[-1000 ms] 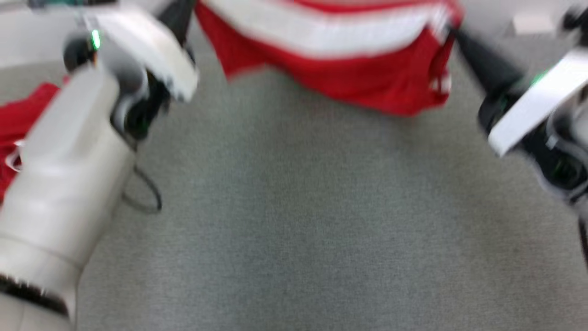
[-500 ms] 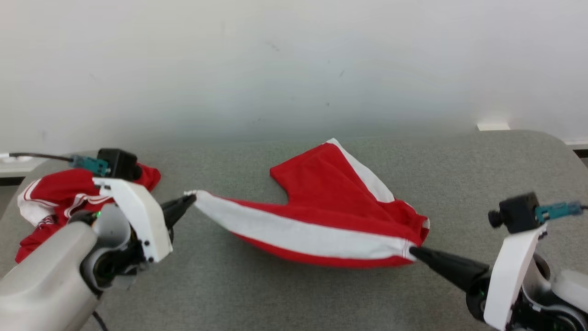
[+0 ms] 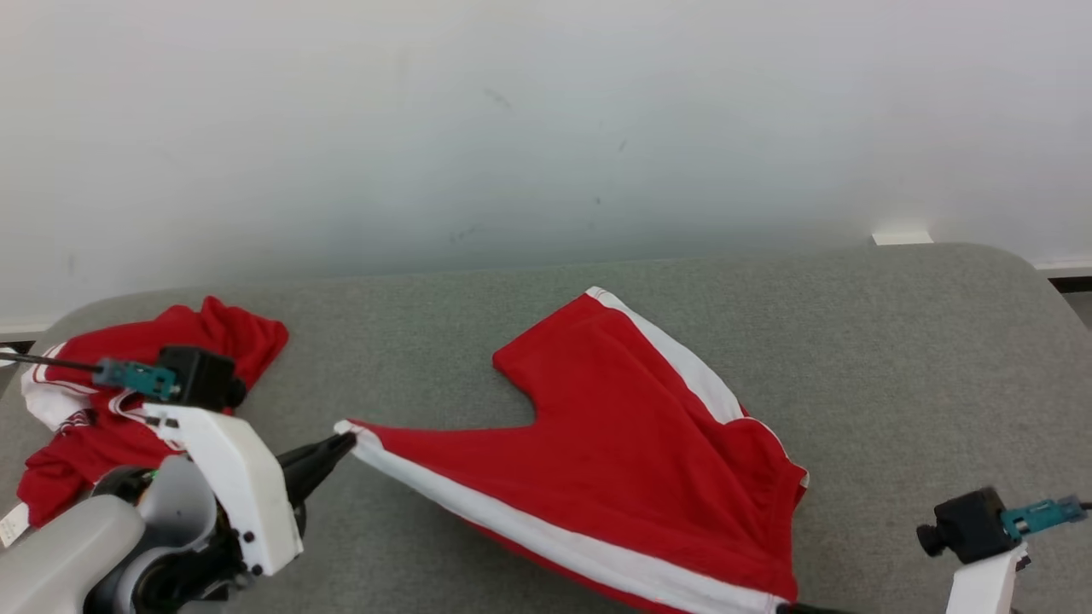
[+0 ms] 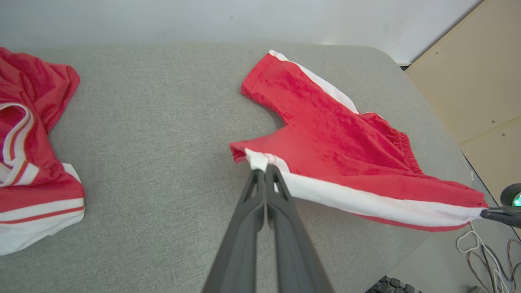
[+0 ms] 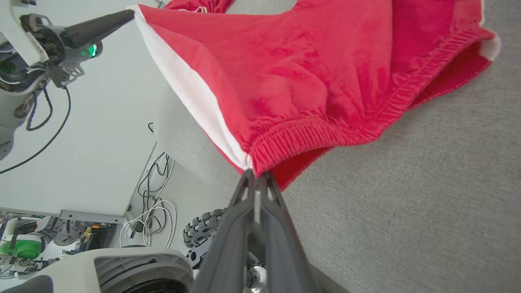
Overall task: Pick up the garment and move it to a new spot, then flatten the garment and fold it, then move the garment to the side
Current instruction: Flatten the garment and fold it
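Observation:
The garment (image 3: pixel 614 460) is a pair of red shorts with white side stripes, spread partly over the grey padded table (image 3: pixel 896 358). My left gripper (image 3: pixel 345 440) is shut on the hem corner of one leg (image 4: pixel 256 158). My right gripper (image 5: pixel 255 175) is shut on the elastic waistband corner, at the bottom edge of the head view. The white stripe stretches taut between the two grips, slightly lifted near the table's front edge. The other leg (image 3: pixel 589 333) lies flat, pointing toward the wall.
A second red and white garment (image 3: pixel 102 401) lies crumpled at the table's left end (image 4: pixel 28 154). A pale wall stands behind the table. Beyond the front edge are cables and a wheeled base (image 5: pixel 203 236). A tan panel (image 4: pixel 480 81) stands at the right.
The head camera has tilted up from the near table to the whole table. Both grippers have drawn the shorts toward the front edge, and the cloth lies flatter.

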Motion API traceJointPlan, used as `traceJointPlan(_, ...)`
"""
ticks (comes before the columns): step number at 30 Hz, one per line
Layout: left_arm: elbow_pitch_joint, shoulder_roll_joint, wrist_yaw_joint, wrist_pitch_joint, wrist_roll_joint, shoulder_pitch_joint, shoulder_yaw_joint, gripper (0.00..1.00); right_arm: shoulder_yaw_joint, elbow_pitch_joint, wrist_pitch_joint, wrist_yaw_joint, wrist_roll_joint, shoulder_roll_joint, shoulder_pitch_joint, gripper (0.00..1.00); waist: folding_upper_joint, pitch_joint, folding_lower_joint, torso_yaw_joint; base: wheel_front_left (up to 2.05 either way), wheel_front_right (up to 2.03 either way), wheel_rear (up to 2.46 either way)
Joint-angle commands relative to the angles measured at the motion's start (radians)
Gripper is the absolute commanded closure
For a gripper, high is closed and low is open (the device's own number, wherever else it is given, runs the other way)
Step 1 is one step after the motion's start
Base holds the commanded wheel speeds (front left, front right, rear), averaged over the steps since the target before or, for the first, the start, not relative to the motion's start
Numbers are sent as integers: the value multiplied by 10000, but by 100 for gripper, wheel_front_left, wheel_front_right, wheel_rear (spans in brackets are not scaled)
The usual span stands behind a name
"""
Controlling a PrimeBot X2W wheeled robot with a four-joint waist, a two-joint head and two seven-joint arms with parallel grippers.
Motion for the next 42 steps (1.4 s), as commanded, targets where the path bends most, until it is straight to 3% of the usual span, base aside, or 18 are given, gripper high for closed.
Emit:
traceJointPlan(1, -74, 32, 71, -96, -106, -9, 110, 100, -164, -22, -192, -23, 64, 89, 74, 100, -1, 97, 3, -111, 0, 0, 0)
traceJointPlan(7, 436, -437, -58, -185, 115, -970, 389, 100, -937, 433, -1015, -23, 405, 646, -221, 100, -1, 871, 3, -566, 0, 0, 0)
traceJointPlan(13, 1871, -1319, -363, -139, 777, -2811, 471, 100, -1900, 954, -1946, -21, 695, 1341, -280, 100, -1, 2171, 3, -967, 0, 0, 0)
traceJointPlan(24, 5030, -2929, -1352, -356, 1462, -5322, 360, 100, -3445, 690, -2907, -21, 924, 2568, 327, 100, -1, 3771, 3, -1868, 0, 0, 0)
traceJointPlan(33, 7221, -3790, -2157, -174, 2003, -6896, -96, 100, -4189, 1052, -2542, -21, 534, 3529, 459, 100, -1, 4694, 3, -2694, 0, 0, 0)
traceJointPlan(42, 8768, -4272, -2563, -311, 2209, -7720, -334, 100, -4428, 1540, -1884, -20, 184, 4336, 419, 100, -1, 5186, 3, -3216, 0, 0, 0)
